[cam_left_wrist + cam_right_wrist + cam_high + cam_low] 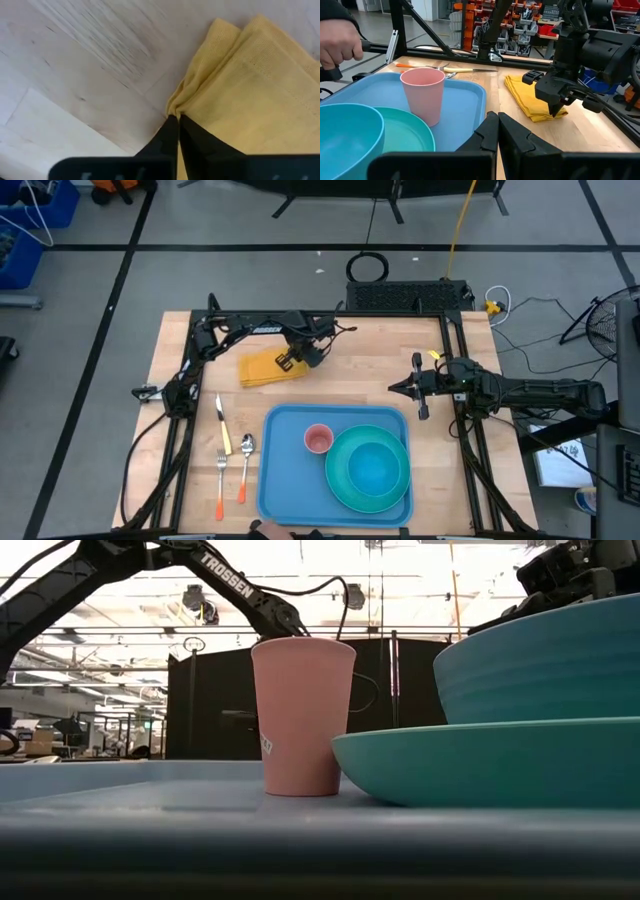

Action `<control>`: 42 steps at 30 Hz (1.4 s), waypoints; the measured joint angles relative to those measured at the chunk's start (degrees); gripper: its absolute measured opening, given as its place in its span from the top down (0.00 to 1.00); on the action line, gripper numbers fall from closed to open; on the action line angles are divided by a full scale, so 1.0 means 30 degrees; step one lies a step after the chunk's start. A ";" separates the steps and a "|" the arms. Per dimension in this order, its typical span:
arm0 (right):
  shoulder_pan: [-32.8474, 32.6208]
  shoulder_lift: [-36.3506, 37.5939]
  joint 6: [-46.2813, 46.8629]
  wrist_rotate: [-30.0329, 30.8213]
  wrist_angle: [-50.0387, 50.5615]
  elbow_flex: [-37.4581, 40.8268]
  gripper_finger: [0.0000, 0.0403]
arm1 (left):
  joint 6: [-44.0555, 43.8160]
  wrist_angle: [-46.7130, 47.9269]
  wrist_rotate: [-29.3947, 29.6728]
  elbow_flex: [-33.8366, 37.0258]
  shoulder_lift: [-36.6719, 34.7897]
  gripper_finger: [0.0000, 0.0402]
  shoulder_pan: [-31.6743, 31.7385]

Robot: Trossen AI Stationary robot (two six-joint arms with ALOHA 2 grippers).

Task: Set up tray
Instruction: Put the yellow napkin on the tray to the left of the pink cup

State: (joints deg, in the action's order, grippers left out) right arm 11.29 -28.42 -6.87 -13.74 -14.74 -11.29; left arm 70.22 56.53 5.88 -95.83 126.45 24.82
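My left hand (174, 120) is pinched shut on an edge of the folded yellow cloth napkin (268, 366) — only a thin fold, so it could slip free or unfold if lifted. The large light-blue plastic tray (285, 470) lies nearby on the worktop. My right hand (495, 122) waits closed, empty.

In the low view the teal plate (480, 765) and the bowl (545, 660) on it run off the picture's right edge. The person's hand (337, 42) beyond the tray (465, 107) is cut off, and the cutlery (445, 69) there is too small to sort.
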 joint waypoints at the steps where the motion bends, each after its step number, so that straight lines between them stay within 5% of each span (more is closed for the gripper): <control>1: 0.0000 0.0007 -0.0002 0.0004 -0.0004 0.0000 1.00 | -0.0059 0.0007 0.0128 0.0000 0.0000 0.98 -0.0028; 8: 0.0000 0.0015 -0.0002 0.0015 -0.0270 0.0000 1.00 | -0.1076 0.0034 0.0959 -0.0279 -0.0633 0.99 -0.0453; 23: 0.0000 0.0015 -0.0002 0.0022 -0.0447 0.0000 1.00 | -0.3635 -0.1559 0.3226 -0.0401 -0.7274 1.00 -0.1604; 32: 0.0000 0.0015 0.0049 0.0022 -0.0440 0.0000 1.00 | -1.0079 -0.1811 0.6761 -0.0415 -1.1940 1.00 -0.3886; 42: -0.0007 0.0015 0.0063 0.0000 -0.0471 0.0000 1.00 | -1.7788 0.1672 1.0984 -0.0415 -1.4928 1.00 -1.0140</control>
State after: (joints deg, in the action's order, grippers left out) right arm 11.27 -28.38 -6.68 -13.74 -16.15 -11.29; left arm 16.86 61.55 38.83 -97.08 81.67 -5.60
